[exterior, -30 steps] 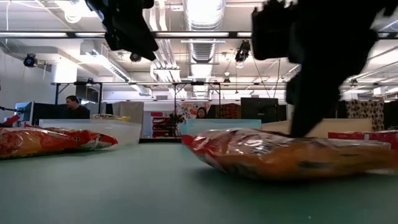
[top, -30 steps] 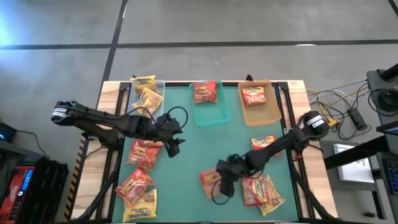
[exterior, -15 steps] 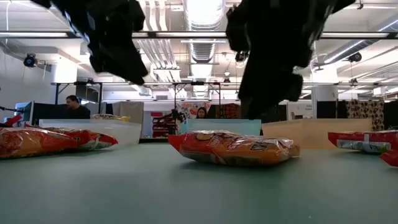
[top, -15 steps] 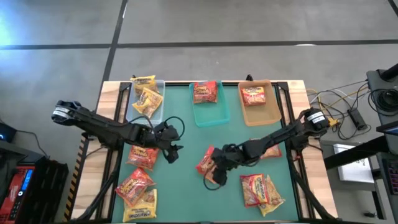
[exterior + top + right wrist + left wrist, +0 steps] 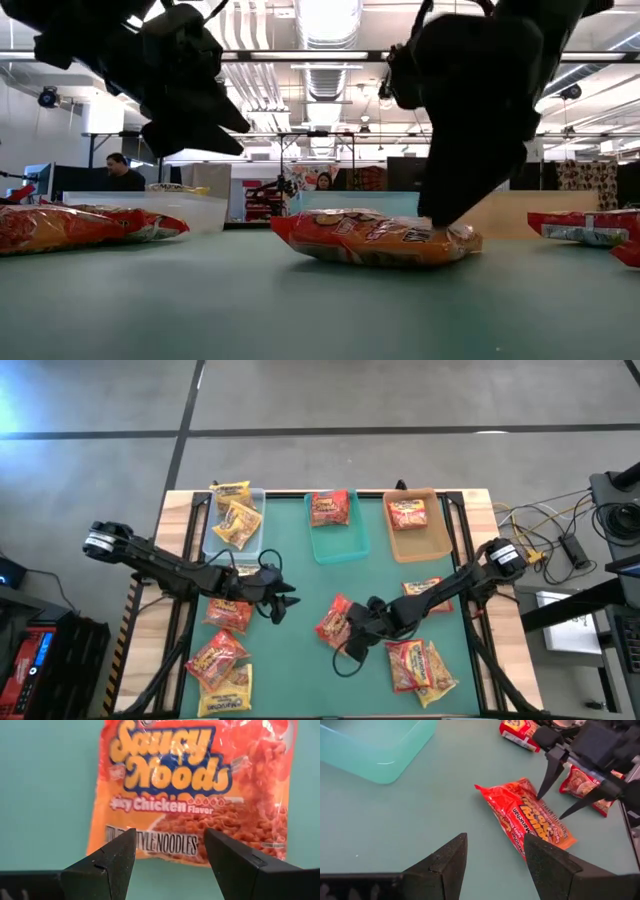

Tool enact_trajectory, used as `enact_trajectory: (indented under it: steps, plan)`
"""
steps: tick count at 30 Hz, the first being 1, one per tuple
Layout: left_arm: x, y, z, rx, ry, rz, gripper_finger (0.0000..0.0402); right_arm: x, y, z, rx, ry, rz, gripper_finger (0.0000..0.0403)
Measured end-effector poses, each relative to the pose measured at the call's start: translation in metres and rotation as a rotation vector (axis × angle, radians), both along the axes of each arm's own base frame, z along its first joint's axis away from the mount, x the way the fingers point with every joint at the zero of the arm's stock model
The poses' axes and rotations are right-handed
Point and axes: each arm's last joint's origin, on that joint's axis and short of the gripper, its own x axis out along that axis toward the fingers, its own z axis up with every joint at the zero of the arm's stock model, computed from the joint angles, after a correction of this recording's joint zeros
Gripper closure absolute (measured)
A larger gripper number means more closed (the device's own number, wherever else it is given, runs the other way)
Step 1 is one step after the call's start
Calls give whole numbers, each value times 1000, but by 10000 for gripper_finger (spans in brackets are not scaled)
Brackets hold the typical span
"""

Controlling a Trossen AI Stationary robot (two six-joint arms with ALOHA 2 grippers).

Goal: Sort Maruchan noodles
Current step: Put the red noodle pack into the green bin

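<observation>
An orange-red noodle packet (image 5: 332,618) (image 5: 190,785) lies flat on the teal mat near the table's middle. My right gripper (image 5: 352,630) (image 5: 170,832) is open at the packet's near-right end, its fingertips over that end (image 5: 555,822). My left gripper (image 5: 283,606) (image 5: 495,840) is open and hovers above the mat to the packet's left, touching nothing. Other red and yellow packets lie at the left (image 5: 228,612) and right (image 5: 420,665) of the mat. The far trays hold further packets. My right gripper points slanting down at the packet's near-right end (image 5: 440,228), fingers open and set across that end. Whether the fingertips (image 5: 539,795) touch the wrapper, I cannot tell. The packet lies flat on the mat.
Three trays stand along the far edge: a clear one (image 5: 258,538) with yellow packets, a teal one (image 5: 340,550) and a tan one (image 5: 420,548), each with a red packet. Another packet (image 5: 422,588) lies under my right arm. Bare mat shows between the grippers and the trays.
The orange-red packet has moved from beside the near-right pile toward the far edge and slightly left, travelling with my right gripper, and now lies flat. The right gripper has since drawn back a little toward the right. My left gripper has come down and slightly nearer.
</observation>
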Motion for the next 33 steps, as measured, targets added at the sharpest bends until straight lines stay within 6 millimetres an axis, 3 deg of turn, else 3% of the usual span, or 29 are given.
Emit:
enact_trajectory:
  steps: [13,25,33]
  plan:
    - [4,-1,-1,-25,-25,8,223,-6,8,-13,8,76,-24,179]
    - [29,-10,-41,-95,-15,-26,223,-3,9,-54,-87,192,8,179]
    - [42,-14,-58,-202,-87,-34,223,6,6,-56,-195,141,32,179]
